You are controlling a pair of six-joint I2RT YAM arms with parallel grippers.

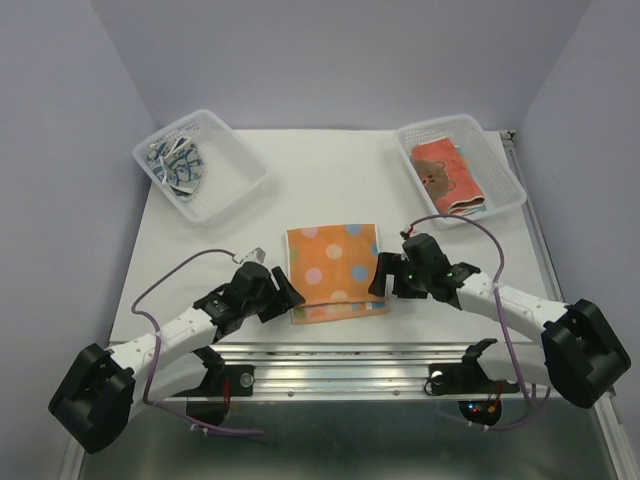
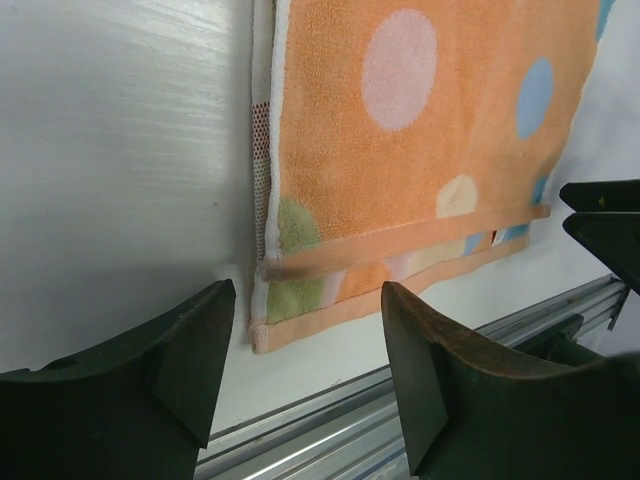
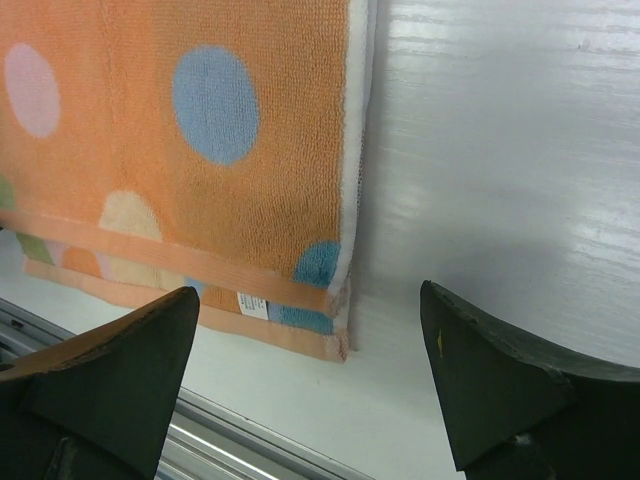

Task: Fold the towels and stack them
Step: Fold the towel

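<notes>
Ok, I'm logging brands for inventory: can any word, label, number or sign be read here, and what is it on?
No text here is legible.
Sewn-in tag at the near hem of the orange dotted towel: print too small and blurred to read.
Red towel in the right basket: a bear face only, no letters.
Blue-and-white cloth in the left basket: pattern only, no words made out.

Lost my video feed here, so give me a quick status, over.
Left gripper and right gripper both open, one at each near corner. Orange dotted towel folded flat on the table, not gripped. Nothing blocking either arm.
</notes>
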